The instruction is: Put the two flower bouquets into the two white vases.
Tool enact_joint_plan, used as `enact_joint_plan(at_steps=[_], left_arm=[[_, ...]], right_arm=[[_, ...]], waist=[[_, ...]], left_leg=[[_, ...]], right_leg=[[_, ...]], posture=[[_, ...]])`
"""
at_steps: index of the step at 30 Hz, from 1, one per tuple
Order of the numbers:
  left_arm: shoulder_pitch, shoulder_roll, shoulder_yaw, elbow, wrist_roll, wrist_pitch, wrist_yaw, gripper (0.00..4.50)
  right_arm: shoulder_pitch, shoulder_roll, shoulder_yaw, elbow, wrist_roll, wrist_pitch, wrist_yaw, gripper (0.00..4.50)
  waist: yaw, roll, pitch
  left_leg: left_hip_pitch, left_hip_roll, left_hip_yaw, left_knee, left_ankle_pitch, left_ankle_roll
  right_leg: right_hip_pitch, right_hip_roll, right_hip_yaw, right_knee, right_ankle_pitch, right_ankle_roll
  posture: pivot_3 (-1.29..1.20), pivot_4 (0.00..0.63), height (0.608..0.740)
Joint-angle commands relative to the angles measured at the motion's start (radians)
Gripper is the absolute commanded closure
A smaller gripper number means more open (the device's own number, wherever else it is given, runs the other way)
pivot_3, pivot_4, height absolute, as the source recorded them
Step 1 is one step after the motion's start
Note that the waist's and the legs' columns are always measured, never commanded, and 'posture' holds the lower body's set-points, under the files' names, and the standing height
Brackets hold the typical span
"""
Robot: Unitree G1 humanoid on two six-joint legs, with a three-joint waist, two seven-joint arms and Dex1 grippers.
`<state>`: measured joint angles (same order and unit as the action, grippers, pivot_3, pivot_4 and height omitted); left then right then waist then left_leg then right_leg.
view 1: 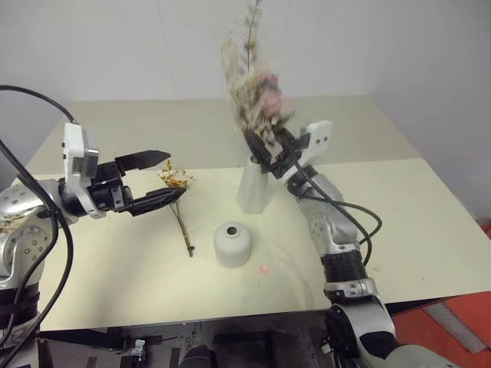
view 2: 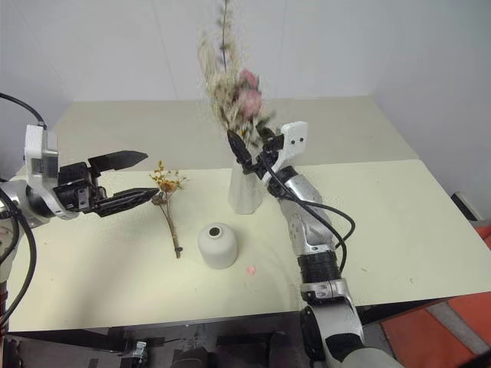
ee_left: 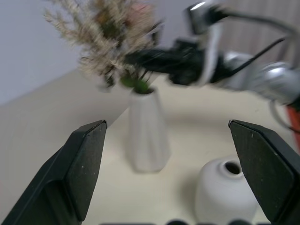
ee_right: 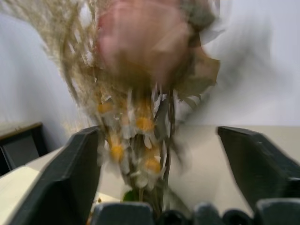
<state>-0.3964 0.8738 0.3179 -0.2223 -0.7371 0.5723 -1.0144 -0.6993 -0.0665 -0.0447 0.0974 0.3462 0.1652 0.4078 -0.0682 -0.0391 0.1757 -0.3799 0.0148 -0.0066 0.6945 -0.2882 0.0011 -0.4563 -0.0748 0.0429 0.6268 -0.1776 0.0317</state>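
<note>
The larger bouquet (view 1: 257,96) of cream sprigs and pink roses stands upright with its stems in the mouth of the tall tapered white vase (view 1: 252,188) at mid-table. My right gripper (view 1: 265,146) is at the vase's mouth and open, its fingers (ee_right: 75,178) wide apart on either side of the stems. The small bouquet (view 1: 178,192) with orange-yellow blooms lies flat on the table, left of the vases. My left gripper (view 1: 175,175) hovers open high above the table, pointing toward the vases. The short round white vase (view 1: 232,244) stands in front of the tall one, its hole facing up.
A small pink spot (view 1: 263,268) lies on the cream table (view 1: 399,230) right of the short vase. The table's front edge runs some way in front of both vases. A white wall rises behind the table, and a strip of red floor (view 1: 460,314) shows at the right.
</note>
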Motion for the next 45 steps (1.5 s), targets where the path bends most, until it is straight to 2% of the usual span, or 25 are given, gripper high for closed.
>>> enact_joint_plan(at_steps=[1, 6, 10, 13, 16, 19, 22, 28, 32, 34, 38, 40, 42, 45], left_arm=[[-0.018, 0.038, -0.098, -0.033, 0.135, 0.115, 0.181, 0.00], [-0.182, 0.085, -0.318, -0.026, 0.224, 0.527, 0.350, 0.00], [-0.328, 0.011, -0.435, 0.066, 0.263, 0.747, 0.428, 0.00], [-0.420, -0.085, -0.514, 0.190, 0.326, 0.840, 0.501, 0.00], [-0.480, -0.169, -0.554, 0.295, 0.373, 0.868, 0.548, 0.00], [-0.512, -0.215, -0.595, 0.377, 0.420, 0.845, 0.568, 0.00], [-0.549, -0.270, -0.604, 0.491, 0.471, 0.797, 0.597, 0.60], [-0.575, -0.284, -0.619, 0.574, 0.519, 0.744, 0.580, 2.49], [-0.579, -0.273, -0.618, 0.587, 0.530, 0.730, 0.569, 3.75], [-0.573, -0.266, -0.600, 0.581, 0.540, 0.715, 0.574, 4.41], [-0.496, -0.256, -0.466, 0.474, 0.548, 0.522, 0.612, 4.46], [-0.444, -0.263, -0.327, 0.373, 0.500, 0.388, 0.599, 4.46], [-0.402, -0.275, -0.153, 0.258, 0.388, 0.280, 0.532, 4.46], [-0.372, -0.295, 0.008, 0.156, 0.211, 0.237, 0.422, 4.46]], right_arm=[[0.073, -0.087, -0.003, -0.227, 0.035, 0.110, 0.021, 0.03], [0.155, -0.360, -0.077, -0.460, 0.232, 0.426, 0.146, 0.03], [0.141, -0.574, -0.150, -0.506, 0.425, 0.624, 0.285, 0.03], [0.148, -0.746, -0.165, -0.519, 0.502, 0.685, 0.450, 0.03], [0.159, -0.835, -0.184, -0.519, 0.556, 0.696, 0.556, 0.03], [0.171, -0.876, -0.190, -0.524, 0.574, 0.692, 0.599, 0.03], [0.191, -0.902, -0.189, -0.529, 0.556, 0.676, 0.624, 0.00], [0.215, -0.925, -0.218, -0.533, 0.567, 0.680, 0.639, 0.00], [0.236, -0.936, -0.227, -0.540, 0.567, 0.686, 0.640, 0.00], [0.244, -0.939, -0.226, -0.539, 0.566, 0.685, 0.642, 0.00], [0.247, -0.938, -0.215, -0.523, 0.549, 0.678, 0.639, 0.00], [0.250, -0.935, -0.210, -0.505, 0.540, 0.671, 0.646, 0.00], [0.261, -0.929, -0.199, -0.491, 0.528, 0.665, 0.650, 0.00], [0.268, -0.924, -0.185, -0.474, 0.513, 0.656, 0.657, 0.00]], waist=[[0.006, 0.000, 0.000], [0.027, -0.001, 0.001], [0.027, -0.001, 0.001], [0.029, -0.001, 0.001], [0.025, -0.002, 0.001], [0.026, -0.002, 0.001], [0.032, -0.002, 0.001], [0.035, -0.002, 0.001], [0.031, -0.002, 0.001], [0.028, -0.002, 0.001], [0.027, -0.002, 0.001], [0.029, -0.002, 0.002], [0.038, -0.004, 0.002], [0.054, -0.004, 0.002]], left_leg=[[0.000, 0.000, 0.000, 0.000, 0.000, 0.000], [0.000, -0.001, -0.001, 0.001, 0.000, 0.000], [0.000, -0.001, -0.001, 0.001, 0.000, 0.000], [0.001, -0.002, -0.001, 0.001, 0.000, 0.000], [0.001, -0.001, -0.002, 0.001, 0.000, 0.001], [0.001, -0.001, -0.001, 0.002, 0.000, 0.001], [0.002, -0.002, -0.001, 0.002, 0.000, 0.000], [0.013, -0.001, -0.001, 0.001, 0.000, 0.000], [0.012, -0.001, -0.001, 0.001, 0.000, 0.000], [0.012, -0.001, -0.001, 0.001, 0.000, 0.000], [0.012, -0.001, -0.002, 0.001, 0.000, 0.000], [0.011, -0.001, -0.002, 0.001, 0.000, 0.000], [0.009, -0.001, -0.002, 0.001, 0.000, 0.000], [0.006, -0.001, -0.002, 0.002, 0.000, 0.000]], right_leg=[[0.000, 0.000, 0.000, 0.000, 0.000, 0.000], [0.001, 0.000, 0.000, 0.000, 0.000, 0.000], [0.002, 0.001, -0.001, -0.001, 0.000, 0.000], [0.003, 0.000, -0.001, -0.004, 0.000, 0.000], [0.004, 0.001, 0.000, -0.005, -0.001, 0.001], [0.004, 0.001, 0.000, -0.004, -0.001, 0.001], [0.004, 0.000, 0.001, -0.004, -0.001, 0.001], [0.017, 0.000, 0.000, -0.008, -0.001, 0.001], [0.017, 0.001, 0.000, -0.009, -0.001, 0.002], [0.017, 0.001, 0.000, -0.009, -0.001, 0.001], [0.016, 0.000, 0.000, -0.009, -0.001, 0.001], [0.015, 0.000, 0.000, -0.009, -0.001, 0.001], [0.014, -0.001, -0.001, -0.010, -0.001, 0.001], [0.012, -0.002, -0.002, -0.012, 0.000, 0.001]], posture=[[0.00, 0.150, 0.740], [0.00, 0.150, 0.740], [0.00, 0.150, 0.740], [0.00, 0.150, 0.740], [0.00, 0.150, 0.740], [0.00, 0.150, 0.740], [0.00, 0.150, 0.740], [0.00, 0.150, 0.740], [0.00, 0.150, 0.740], [0.00, 0.150, 0.740], [0.00, 0.150, 0.740], [0.00, 0.150, 0.740], [0.00, 0.150, 0.740], [0.00, 0.150, 0.740]])
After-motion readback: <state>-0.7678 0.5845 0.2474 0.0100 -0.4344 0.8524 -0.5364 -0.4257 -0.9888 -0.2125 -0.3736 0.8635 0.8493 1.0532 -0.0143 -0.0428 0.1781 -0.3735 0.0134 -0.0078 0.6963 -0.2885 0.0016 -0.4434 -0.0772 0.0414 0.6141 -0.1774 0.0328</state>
